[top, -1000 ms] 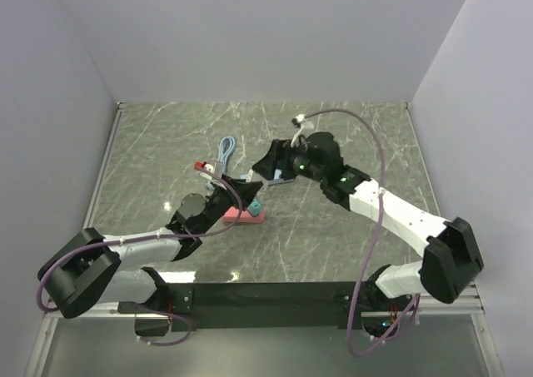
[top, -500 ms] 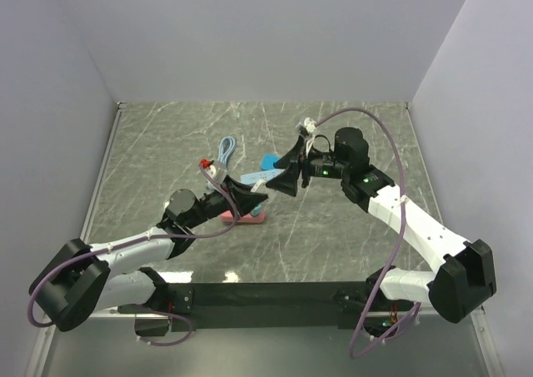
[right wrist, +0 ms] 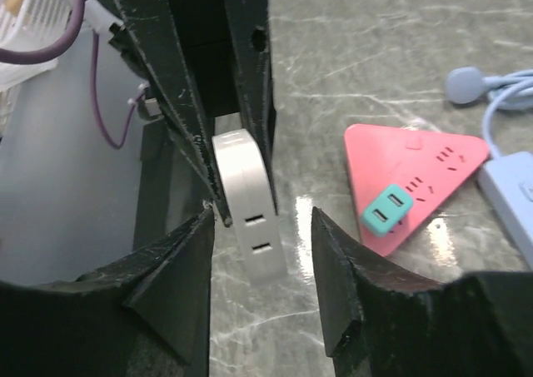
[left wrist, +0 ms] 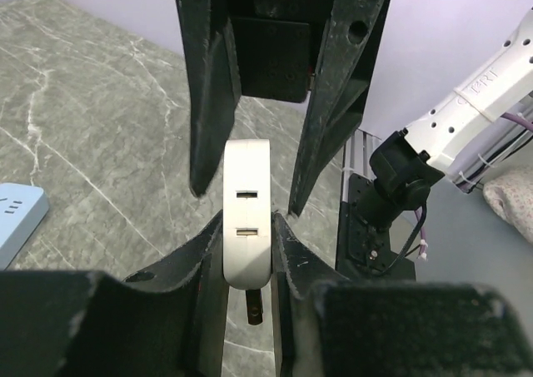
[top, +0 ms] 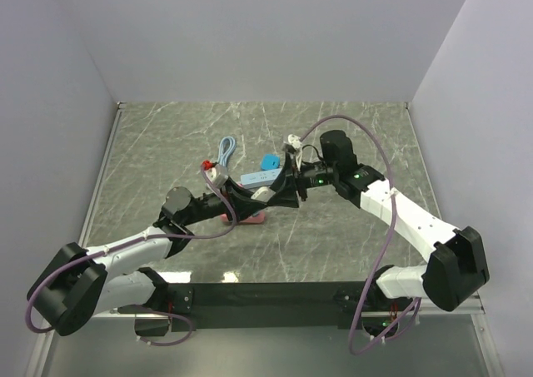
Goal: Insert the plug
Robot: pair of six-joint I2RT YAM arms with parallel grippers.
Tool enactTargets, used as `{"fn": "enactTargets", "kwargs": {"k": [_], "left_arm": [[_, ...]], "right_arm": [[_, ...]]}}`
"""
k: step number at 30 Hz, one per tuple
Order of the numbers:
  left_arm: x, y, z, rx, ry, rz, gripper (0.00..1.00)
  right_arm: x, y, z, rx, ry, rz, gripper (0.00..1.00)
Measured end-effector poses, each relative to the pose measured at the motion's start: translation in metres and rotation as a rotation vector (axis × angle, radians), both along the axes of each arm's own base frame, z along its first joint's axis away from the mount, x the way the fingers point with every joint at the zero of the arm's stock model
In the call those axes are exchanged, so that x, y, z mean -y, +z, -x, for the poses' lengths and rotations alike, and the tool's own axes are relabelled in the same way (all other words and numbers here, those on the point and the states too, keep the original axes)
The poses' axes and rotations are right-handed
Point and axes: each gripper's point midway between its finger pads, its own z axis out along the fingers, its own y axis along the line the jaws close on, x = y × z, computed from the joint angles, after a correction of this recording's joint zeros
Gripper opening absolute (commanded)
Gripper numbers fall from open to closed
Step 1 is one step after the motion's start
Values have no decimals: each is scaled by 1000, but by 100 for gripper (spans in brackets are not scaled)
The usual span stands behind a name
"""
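Note:
My left gripper (left wrist: 248,220) is shut on a white plug (left wrist: 247,227) with two slots in its face, held above the table; a dark prong shows under it. My right gripper (right wrist: 262,215) faces it, open, its fingers (left wrist: 208,102) standing on either side of the plug's (right wrist: 250,202) free end with gaps showing. From above, the two grippers meet over the table's middle, left gripper (top: 250,197) and right gripper (top: 283,190) tip to tip. Below lies a pink triangular power strip (right wrist: 416,156) with a teal plug (right wrist: 386,211) in it.
A light blue power strip (top: 254,178) with its looped cable (top: 226,150) lies behind the grippers, next to a blue adapter (top: 269,161). The pink strip (top: 246,218) sits just in front of the left gripper. Grey walls close in the marble table.
The right arm has turned its gripper and brought its jaws around the white plug, narrowing them. The left arm has risen a little and turned with the plug.

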Motion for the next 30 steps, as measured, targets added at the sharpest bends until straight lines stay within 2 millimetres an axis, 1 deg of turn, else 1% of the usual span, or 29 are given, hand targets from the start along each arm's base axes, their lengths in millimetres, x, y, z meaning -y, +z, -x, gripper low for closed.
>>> {"fn": "enactTargets", "kwargs": {"k": [2,3,5,6,8,9,12,14,15,16,18,19,20,23,25,30], "left_arm": [[0,0,0,0,-1,-1,1],[-1,0,0,0,-1,-2,1],[-1,-1,0,0,-6,-2,1],[0,-1,1,1,-10,-3,1],[0,-1,4,4,-28,-5,1],[1,-1,5,5,-38,-6,1],[0,0,7,3,-54,-5,1],[0,1,7,6,-54,-4,1],[0,1,7,7,-54,-3,2],[0,2,7,9,-56,-3,19],[0,2,7,12,-53,-3,48],[0,2,5,18,-43,-4,70],[0,2,2,23,-30,-8,79],[-3,-1,-5,9,12,-19,92],[-7,1,-10,11,52,-19,99],[-27,21,-26,50,170,22,99]], "right_arm": [[-3,-1,3,-1,20,5,50],[-4,-1,5,1,30,4,44],[-4,-1,7,7,47,-2,37],[-4,0,8,7,52,-3,31],[-4,1,10,8,68,-14,24],[-4,2,11,15,78,-19,16],[-4,4,13,34,100,-32,0],[-5,5,13,38,102,-36,0],[-5,6,13,40,103,-38,0],[-5,6,13,43,104,-41,0],[-5,7,13,41,99,-44,0],[-5,7,12,35,85,-40,0],[-5,8,9,38,68,-38,0],[-4,9,1,40,8,-22,0],[-1,9,-7,39,-37,-11,0],[12,8,-28,23,-163,24,0]]}}
